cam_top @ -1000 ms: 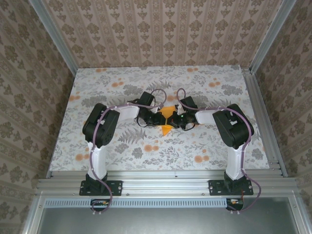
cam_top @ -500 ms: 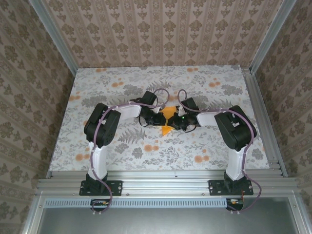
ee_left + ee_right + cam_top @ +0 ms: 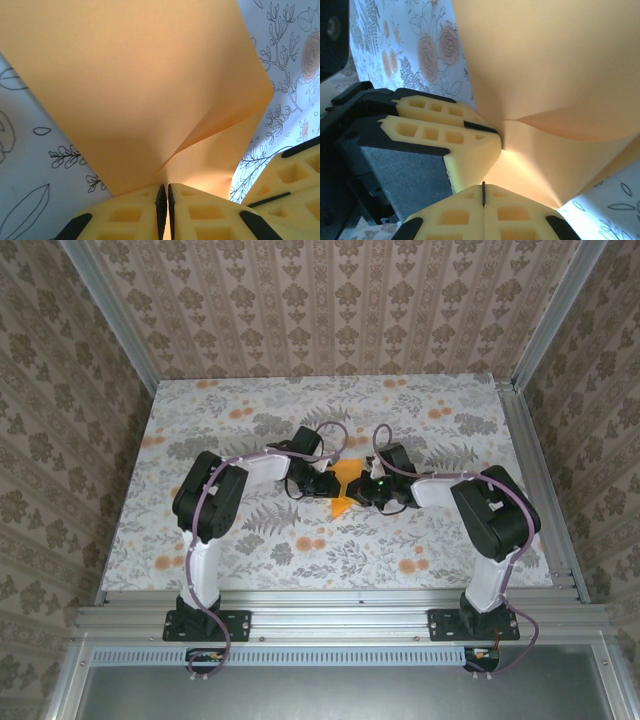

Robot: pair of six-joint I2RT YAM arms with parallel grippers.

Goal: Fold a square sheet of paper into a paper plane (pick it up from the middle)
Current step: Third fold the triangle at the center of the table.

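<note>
The square sheet of paper (image 3: 344,478) is bright orange and hangs creased between my two grippers at mid-table. In the left wrist view the paper (image 3: 140,75) fans upward from my left gripper (image 3: 164,189), which is shut on its lower fold. The right wrist view shows the paper (image 3: 545,60) bent into two layers, with my left gripper (image 3: 496,134) pinching the crease from the left. My right gripper (image 3: 483,186) is shut, its tips against the lower layer, and no paper shows between its pads. From above, the left gripper (image 3: 327,484) and right gripper (image 3: 363,491) nearly touch.
A grey floral cloth (image 3: 250,540) with small orange flowers covers the table. Patterned walls and metal rails (image 3: 530,470) enclose it on three sides. The right gripper's fingers (image 3: 290,175) sit close beside the left gripper's.
The right arm's elbow has swung out to the right while its gripper stayed at the paper. The left arm shifted slightly, then held still.
</note>
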